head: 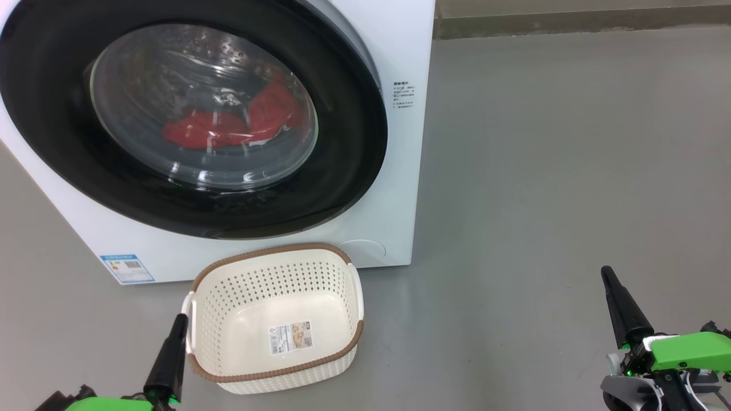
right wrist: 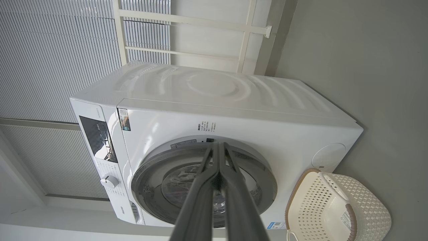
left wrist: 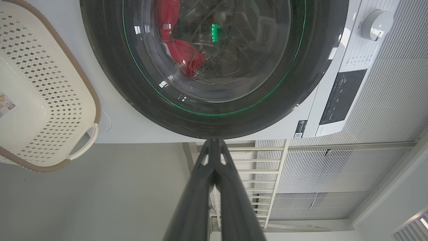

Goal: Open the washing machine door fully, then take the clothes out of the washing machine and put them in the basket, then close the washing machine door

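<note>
The left claw (head: 181,318) and right claw (head: 606,274) were clenched, empty; the door (head: 348,142) looked stiff and slippery, best pulled at its rim.

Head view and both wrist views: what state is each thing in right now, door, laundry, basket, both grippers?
Round black-rimmed glass washing machine door, shut.
Bright red fabric clothes, inside the drum.
Cream perforated plastic basket with brown rim, upright on the floor, empty.
Left gripper, shut, holding nothing.
Right gripper, shut, holding nothing.
</note>
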Controlling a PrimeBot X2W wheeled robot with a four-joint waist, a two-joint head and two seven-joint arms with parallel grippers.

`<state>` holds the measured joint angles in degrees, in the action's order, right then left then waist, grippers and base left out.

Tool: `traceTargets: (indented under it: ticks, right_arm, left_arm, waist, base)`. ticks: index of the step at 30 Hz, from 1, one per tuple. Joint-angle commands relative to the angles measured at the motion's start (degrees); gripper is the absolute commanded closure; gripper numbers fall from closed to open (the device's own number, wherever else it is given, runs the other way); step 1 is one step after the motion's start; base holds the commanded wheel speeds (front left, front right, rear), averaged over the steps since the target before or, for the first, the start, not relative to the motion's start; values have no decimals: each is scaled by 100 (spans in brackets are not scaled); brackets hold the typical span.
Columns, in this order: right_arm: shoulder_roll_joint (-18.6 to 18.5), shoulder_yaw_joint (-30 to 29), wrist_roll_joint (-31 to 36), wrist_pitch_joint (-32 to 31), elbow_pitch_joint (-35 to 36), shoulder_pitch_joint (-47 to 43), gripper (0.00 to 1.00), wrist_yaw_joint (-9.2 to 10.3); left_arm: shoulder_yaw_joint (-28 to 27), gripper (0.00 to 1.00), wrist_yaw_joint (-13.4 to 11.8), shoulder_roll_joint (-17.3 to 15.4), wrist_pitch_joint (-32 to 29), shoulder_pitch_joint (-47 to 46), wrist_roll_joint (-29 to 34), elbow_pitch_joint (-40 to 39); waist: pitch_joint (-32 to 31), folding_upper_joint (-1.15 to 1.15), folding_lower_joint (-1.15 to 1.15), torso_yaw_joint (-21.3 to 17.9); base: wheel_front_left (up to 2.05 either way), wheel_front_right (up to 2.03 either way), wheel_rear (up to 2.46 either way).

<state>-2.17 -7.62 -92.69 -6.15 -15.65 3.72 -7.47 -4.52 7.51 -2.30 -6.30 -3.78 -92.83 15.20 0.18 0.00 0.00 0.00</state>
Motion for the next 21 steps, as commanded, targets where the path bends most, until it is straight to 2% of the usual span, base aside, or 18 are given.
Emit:
traceTargets:
  ticks: [1, 5, 6, 11, 16, 21]
  right_arm:
    - [-71, 112, 50, -32, 163, 246, 100, -2]
    - [-71, 112, 50, -32, 163, 246, 100, -2]
    - [0, 0, 0, 0, 0, 0, 0, 0]
    - [61, 44, -4, 45, -149, -86, 0, 0]
    - [51, 114, 100, 132, -110, -112, 0, 0]
    - [34, 170, 397, 216, -95, -145, 0, 0]
  left_arm:
    - [-198, 100, -2, -57, -17, -240, 64, -117]
    - [-198, 100, -2, -57, -17, -240, 64, -117]
    - [0, 0, 0, 0, 0, 0, 0, 0]
    - [23, 0, -1, 31, 37, 84, 17, 127]
    - [45, 0, -1, 6, 125, 117, 118, 69]
    - [48, 0, -1, -19, 212, 152, 350, 12]
  waist:
    - [0, 0, 0, 0]
    - [0, 0, 0, 0]
    - [0, 0, 0, 0]
    - [7, 0, 1, 2]
    - [-6, 0, 13, 11]
    - [10, 0, 1, 19]
  base:
    - [0, 0, 0]
    - [0, 0, 0]
    - [0, 0, 0]
    - [0, 0, 0]
    - [0, 0, 0]
    - [0, 0, 0]
